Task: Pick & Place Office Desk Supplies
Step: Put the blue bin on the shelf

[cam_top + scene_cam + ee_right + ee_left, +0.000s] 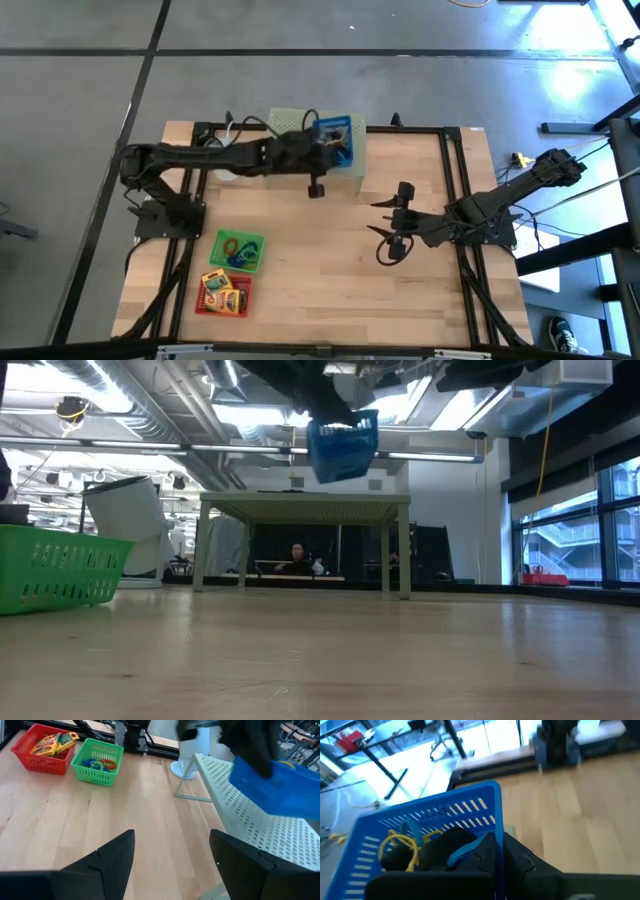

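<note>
My left gripper (497, 845) is shut on a blue slotted basket (338, 140), which it holds high over the pale green mesh stand (305, 500) at the table's far edge. Inside the blue basket (420, 820) lie yellow loops (400, 845) and dark items. A green basket (238, 250) with coloured loops and a red basket (224, 293) with yellow printed boxes rest on their bases near the left front. My right gripper (384, 228) hovers open over the table's right half, holding nothing. My left gripper grips the blue basket by one side wall (496, 820) at its rim, one finger (465, 852) inside the basket and the other (525, 862) outside. The basket (343, 445) is lifted clear above the mesh stand and hangs slightly tilted.
A white round lamp-like object (182, 767) stands beside the mesh stand (240, 810) at the far left. The green basket (97, 760) and red basket (47, 752) sit side by side. Bare wood lies across the table's middle and right. A person sits far behind the table (297, 555).
</note>
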